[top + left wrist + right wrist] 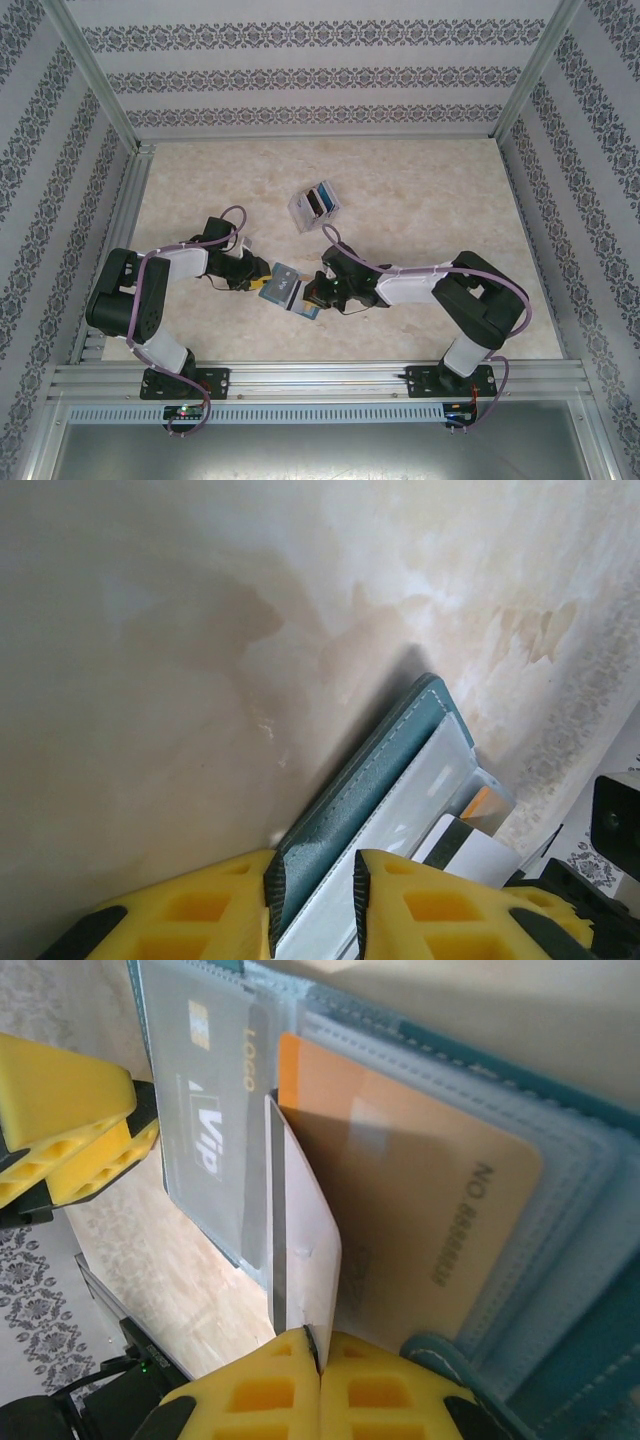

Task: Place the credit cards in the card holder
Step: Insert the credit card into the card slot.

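Right wrist: whitish card (300, 1240), likely light, stiff, slick, pinched by its short end in closed right jaws, edge-on beside tan card (420, 1220) inside soft card holder (585, 1380), itself clamped by its cover in left jaws.

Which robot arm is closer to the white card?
Right. The right fingers pinch the white card; the left fingers grip the card holder by its cover, beside that card.
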